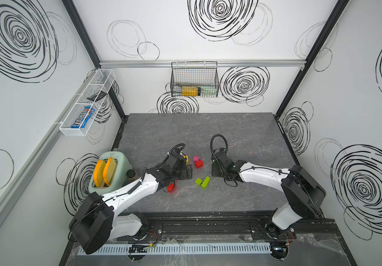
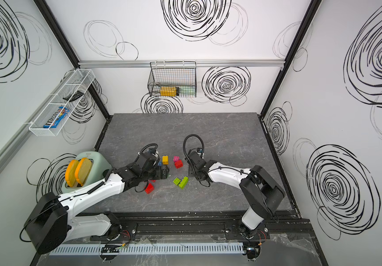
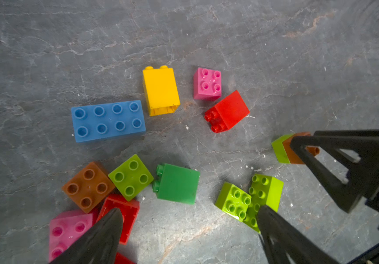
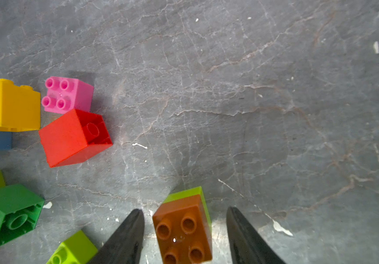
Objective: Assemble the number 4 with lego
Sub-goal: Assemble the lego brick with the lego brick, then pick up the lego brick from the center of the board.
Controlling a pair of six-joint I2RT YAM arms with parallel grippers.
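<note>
Right wrist view: orange-topped lego (image 4: 181, 230) loose between the open, empty right gripper (image 4: 184, 210).

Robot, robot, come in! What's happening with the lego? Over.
Left gripper open, above loose lego. Right gripper open, straddling orange brick stacked on lime brick, not touching. No 4 shape yet. Nothing blocking.

Far half of my table (image 1: 208, 129) is open; bricks (image 3: 108, 121) crowd the middle, toaster (image 1: 122, 162) blocks my left side.
</note>
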